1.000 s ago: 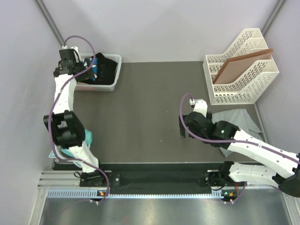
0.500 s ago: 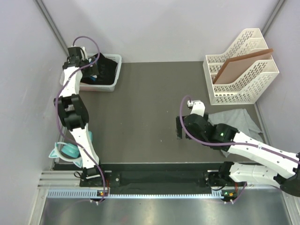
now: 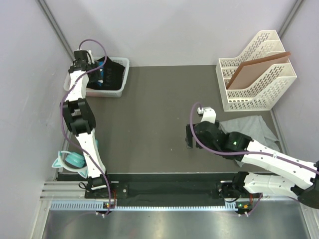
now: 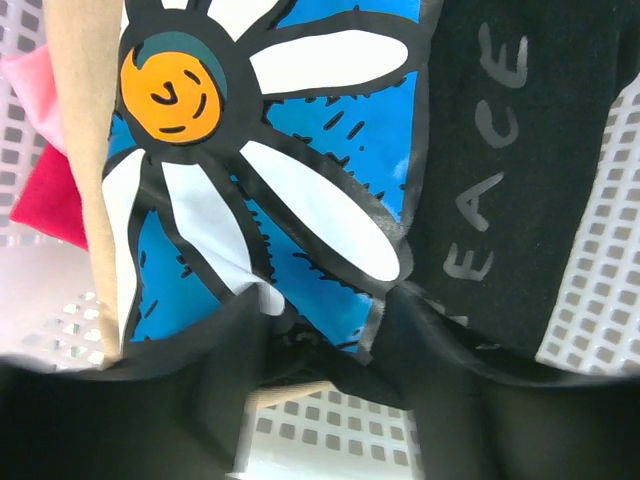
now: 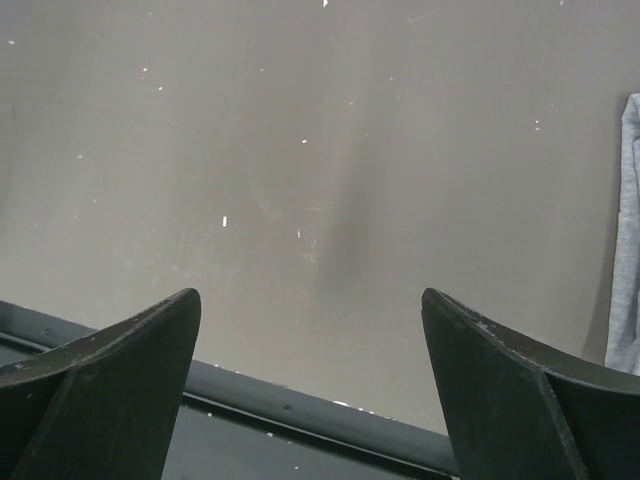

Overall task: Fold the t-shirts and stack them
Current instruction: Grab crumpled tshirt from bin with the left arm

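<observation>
Two hands stand open: the left hand [image 4: 325, 300] straddles a black shirt [image 4: 500, 200] fold in the basket [image 3: 125, 74], the right hand [image 5: 308, 300] hovers over the tabletop [image 3: 149, 124] near the grey shirt [image 3: 251, 124]; a shallow pinch could slip during lifting.

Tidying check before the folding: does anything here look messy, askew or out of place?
The grey t-shirt lies rumpled at the right of the table, partly under the right arm, not flat. The black t-shirt sits bunched in the white basket at the far left corner. Nothing looks spilled or damaged.
</observation>
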### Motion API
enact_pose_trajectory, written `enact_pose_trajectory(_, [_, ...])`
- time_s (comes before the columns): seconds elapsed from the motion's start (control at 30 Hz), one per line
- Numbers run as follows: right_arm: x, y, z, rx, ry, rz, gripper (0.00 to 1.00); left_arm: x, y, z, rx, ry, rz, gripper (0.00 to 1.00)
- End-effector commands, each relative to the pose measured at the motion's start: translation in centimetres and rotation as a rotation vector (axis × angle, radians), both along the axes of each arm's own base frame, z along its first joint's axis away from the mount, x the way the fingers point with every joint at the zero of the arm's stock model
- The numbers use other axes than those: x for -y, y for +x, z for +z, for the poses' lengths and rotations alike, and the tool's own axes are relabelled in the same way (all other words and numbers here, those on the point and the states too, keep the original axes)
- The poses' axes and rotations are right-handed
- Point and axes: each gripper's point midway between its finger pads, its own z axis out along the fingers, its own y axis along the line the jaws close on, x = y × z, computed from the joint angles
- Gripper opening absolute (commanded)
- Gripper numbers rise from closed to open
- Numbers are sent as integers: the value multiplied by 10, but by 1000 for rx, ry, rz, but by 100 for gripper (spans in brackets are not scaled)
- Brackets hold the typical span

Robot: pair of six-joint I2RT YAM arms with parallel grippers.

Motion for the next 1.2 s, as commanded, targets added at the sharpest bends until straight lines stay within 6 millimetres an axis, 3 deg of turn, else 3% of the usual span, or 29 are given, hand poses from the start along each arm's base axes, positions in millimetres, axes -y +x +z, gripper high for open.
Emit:
enact_pose_trajectory(0.0, [-5,-6,17,22,83,12,89,-8,8,17,50,25,7,50])
enact_pose_trajectory(0.17, [0,-11,23,20,113,8,86,-8,6,14,42,27,9,14])
enact_pose_trajectory(0.2, [1,-12,24,18,113,8,86,-9,6,15,42,26,9,0])
enact_pose_trajectory(0.37, [3,-15,27,17,123,9,85,-7,-2,17,30,33,2,0])
enact_pose_trajectory(0.43, [1,-16,26,14,118,16,86,-14,-6,36,58,84,13,0])
enact_pose_trajectory(0.47, [0,-15,25,14,119,18,87,-14,-11,35,50,107,9,1])
enact_pose_trajectory(0.5, [-1,-15,24,14,113,22,88,-18,-10,42,72,134,15,12])
enact_pose_trajectory(0.53, [-2,-15,21,10,107,27,88,-21,-13,58,107,165,18,36])
enact_pose_trajectory(0.63, [-8,-15,19,10,112,45,89,-37,-22,40,62,263,25,68])
enact_pose_trajectory(0.77, [-14,-14,13,10,111,62,89,-43,-19,18,-6,286,27,80])
enact_pose_trajectory(1.17, [-14,-14,1,6,81,75,91,-46,-6,-10,-20,259,61,88])
